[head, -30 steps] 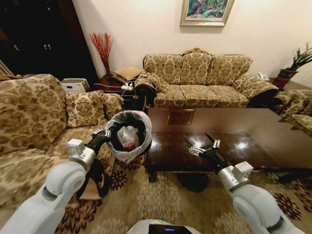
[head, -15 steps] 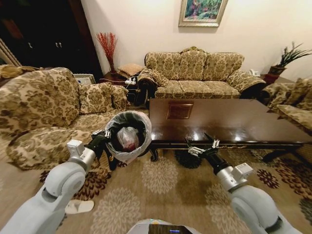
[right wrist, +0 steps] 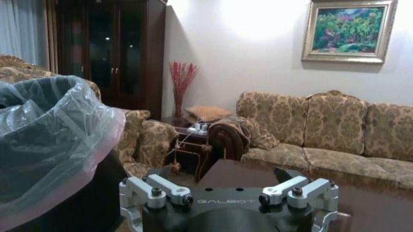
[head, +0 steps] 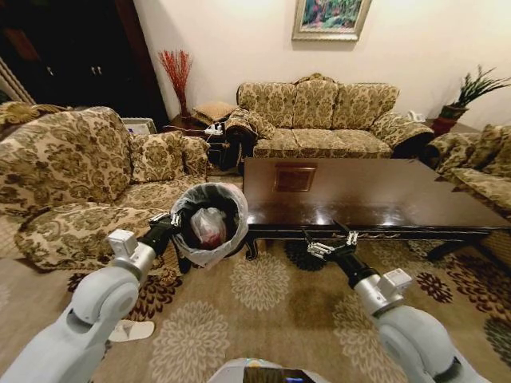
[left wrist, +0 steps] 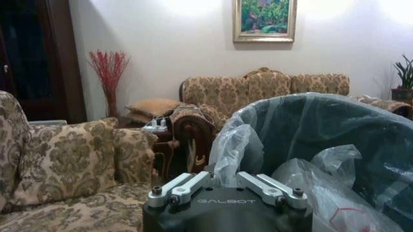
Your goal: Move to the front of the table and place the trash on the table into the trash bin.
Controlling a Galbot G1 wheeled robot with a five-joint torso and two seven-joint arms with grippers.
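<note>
Small round dark trash bin (head: 210, 223) with translucent plastic liner, rim clamped by left gripper (head: 171, 221), hanging over patterned carpet (head: 263, 319) just off the near left corner of the dark glossy wooden table (head: 375, 199). Pink-white bag bundle (head: 209, 225) inside. Right gripper (head: 331, 242) spread open, empty, at the table's near edge over open carpet.

A furnished home living room.
Gold-patterned sofas (head: 319, 116) ring a dark glossy coffee table (head: 359, 195) on a floral carpet (head: 263, 319), with a framed painting (head: 331, 17), a potted plant (head: 473, 92) and a dark wooden cabinet (head: 80, 56).
</note>
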